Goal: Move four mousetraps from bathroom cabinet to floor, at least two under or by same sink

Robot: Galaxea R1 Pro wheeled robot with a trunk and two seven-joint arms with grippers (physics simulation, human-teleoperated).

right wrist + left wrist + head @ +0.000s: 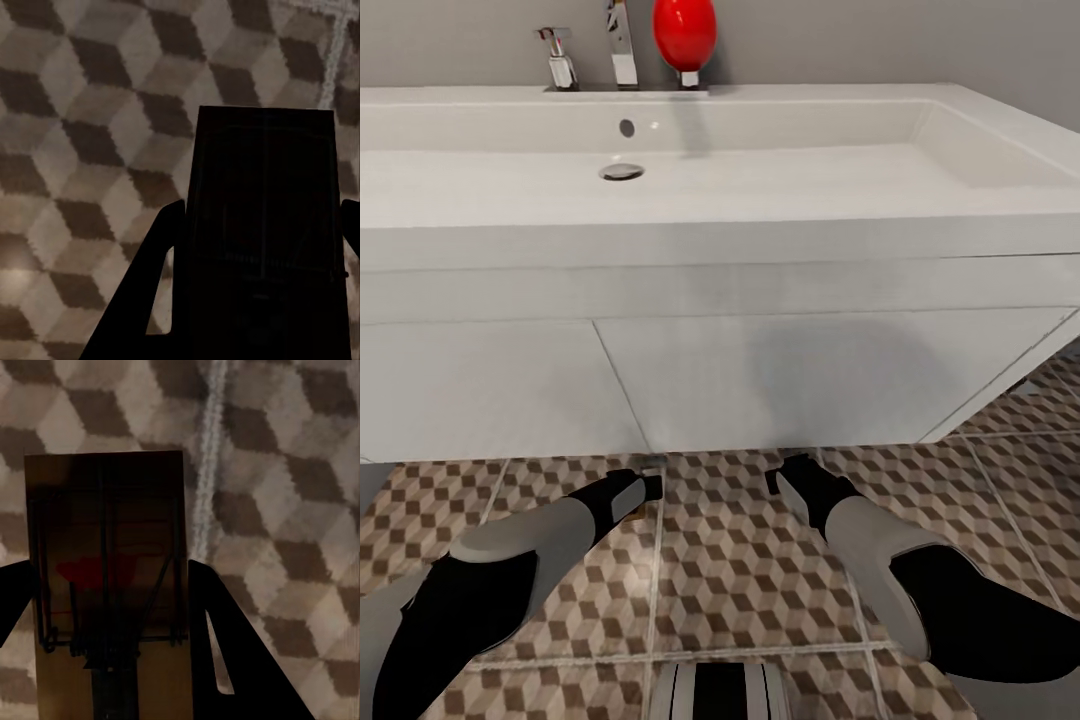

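White sink (780,215) above a cube-patterned brown, beige and white floor (740,570).

The vanity (760,380) is white under a grey wall, with a chrome faucet (622,45) and a glossy red object (684,32) beside it. The arms are grey and black; each end effector, left (648,487) and right (776,477), is black. One mousetrap (105,585) is tan-brown wood with dark wire and a red patch; the other mousetrap (262,240) looks nearly black in shadow.

Behind the basin, on its back ledge: a red egg-shaped object (684,32) on a small chrome base, just beside a tall chrome column (622,42). Farther along, a short chrome fitting with a red-tipped lever (559,58). Above and behind, a plain grey wall (860,40). Round chrome drain (621,172) below a small overflow hole (627,128).
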